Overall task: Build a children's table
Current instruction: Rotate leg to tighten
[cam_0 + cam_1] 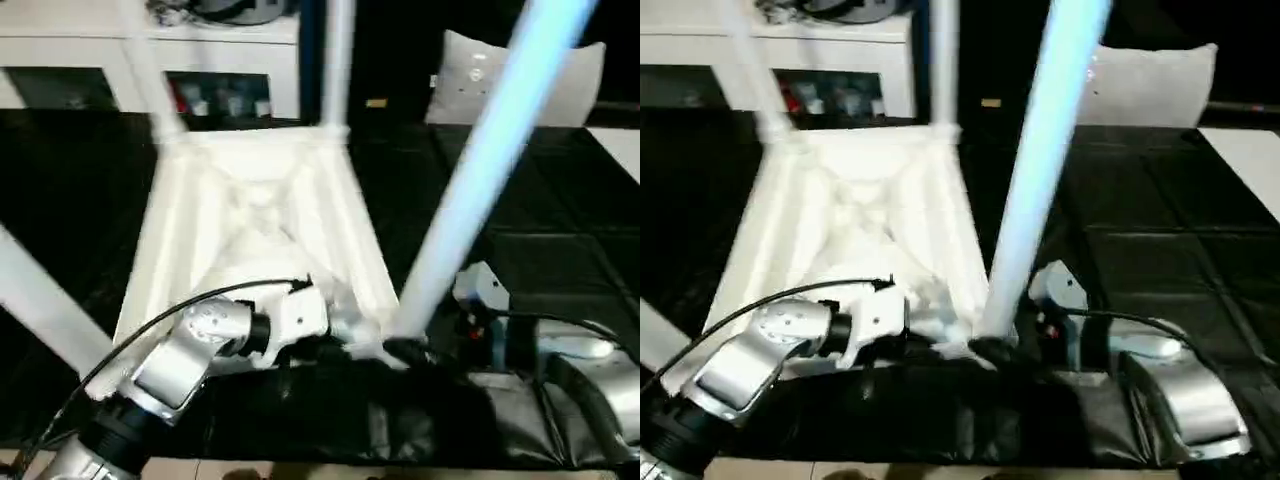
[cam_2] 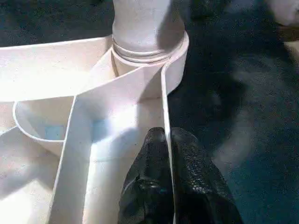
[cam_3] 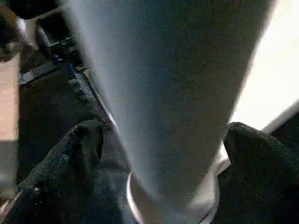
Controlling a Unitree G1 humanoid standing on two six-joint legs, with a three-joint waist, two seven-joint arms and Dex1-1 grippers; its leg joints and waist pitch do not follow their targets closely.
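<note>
Right wrist view: the right gripper (image 3: 159, 154) straddles a table leg (image 3: 163, 84) at its socket.
Its long axis rises straight up between the spread fingers. The left gripper (image 2: 169, 182), nearer the upturned tabletop (image 1: 260, 220), pinches its rim.

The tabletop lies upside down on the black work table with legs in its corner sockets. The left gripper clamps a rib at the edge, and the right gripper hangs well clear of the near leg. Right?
Not quite. The right gripper is not clear of the near leg: in the right wrist view its fingers stand on either side of that leg, just above the socket. The rest holds: tabletop upside down, left gripper clamped on a rib.
</note>
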